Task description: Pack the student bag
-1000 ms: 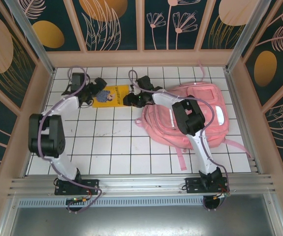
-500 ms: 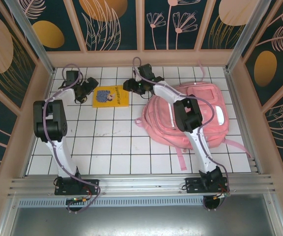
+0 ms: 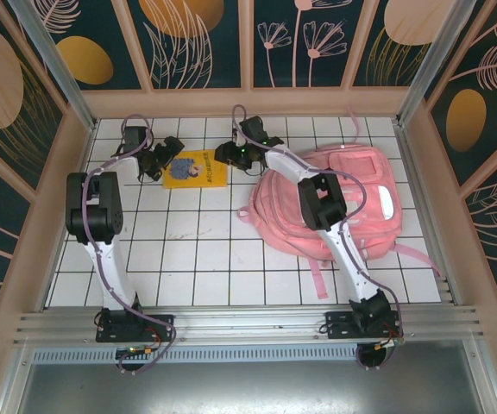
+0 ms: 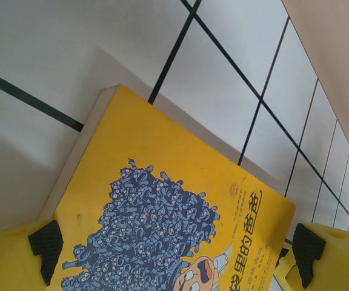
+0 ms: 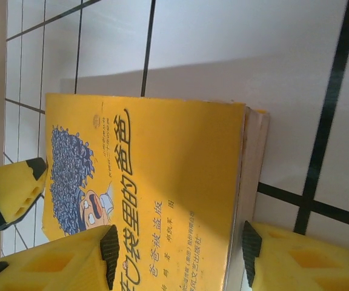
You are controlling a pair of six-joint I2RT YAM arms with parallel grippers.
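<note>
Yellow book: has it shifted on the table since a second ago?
No. The yellow book covers the same white tiles of the table as before, judged against the black grid lines.

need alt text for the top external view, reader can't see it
A thin yellow paperback book with a cartoon cover lies flat on a white tiled table, the left gripper at its left edge and the right gripper at its right edge. A large glossy pink backpack lies just right of them.
</note>
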